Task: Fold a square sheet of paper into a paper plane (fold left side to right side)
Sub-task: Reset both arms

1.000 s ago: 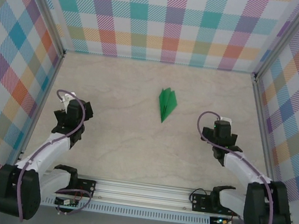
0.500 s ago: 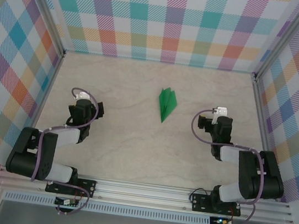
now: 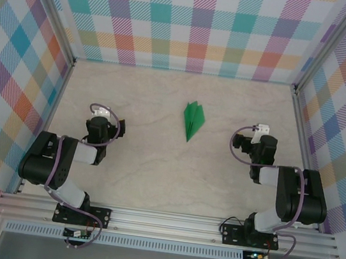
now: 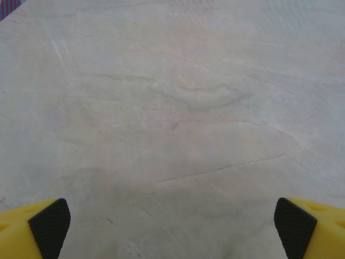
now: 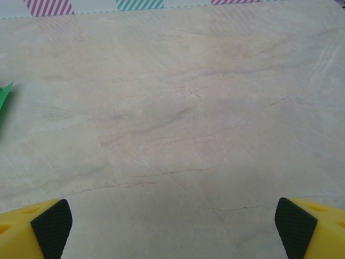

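We see the paper plane (image 3: 193, 120) lying folded on the marble-look desk (image 3: 148, 171), its nose pointing toward the arms. We judge that both arms reach out over the desk with empty jaws because the folding looks done and nothing needs holding. The left jaws, well to the left of the plane, stand wide apart over bare desk with their black pads (image 4: 49, 226) empty, and the right jaws, well to the right of the plane, gape just as wide and empty. Nothing lies between the plane and either arm, and the checked walls (image 3: 201, 24) stand well behind and to the sides of the plane, so we judge no obstacle to reaching it.
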